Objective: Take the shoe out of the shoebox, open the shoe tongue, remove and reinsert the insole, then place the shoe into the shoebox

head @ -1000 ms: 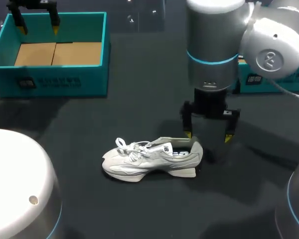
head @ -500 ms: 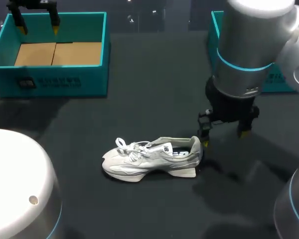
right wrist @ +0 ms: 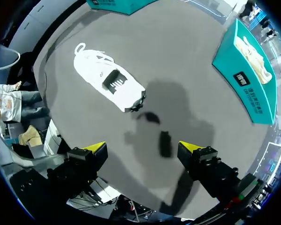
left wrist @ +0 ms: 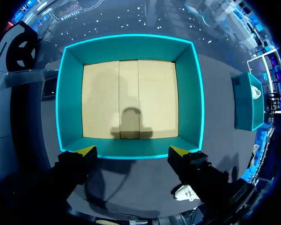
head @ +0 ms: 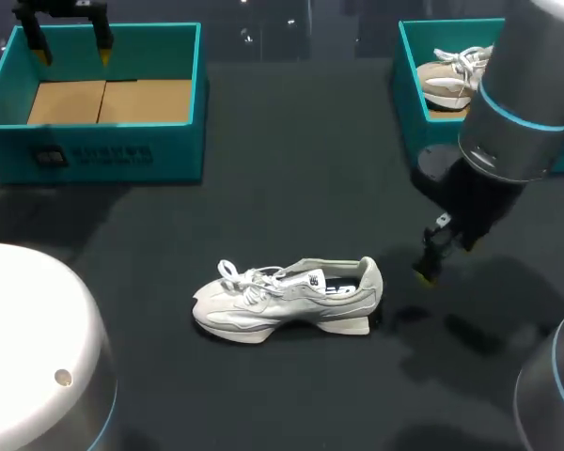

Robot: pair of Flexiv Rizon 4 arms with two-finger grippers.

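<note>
Since the white sneaker (head: 287,299) sits on the worktop (head: 291,178), outside the teal shoebox (head: 103,150) at its 10 o'clock, you likely open the tongue (head: 305,279) next: bring your right pincer (right wrist: 143,149), wide open and empty at the heel's 3 o'clock, over to it.

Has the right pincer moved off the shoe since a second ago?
Yes. The right pincer has swung to the view's right, off the heel of the white shoe, which has not shifted.

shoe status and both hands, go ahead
Left hand open above empty shoebox. Right hand open, apart from shoe. Shoe upright on table, nothing blocking.
</note>
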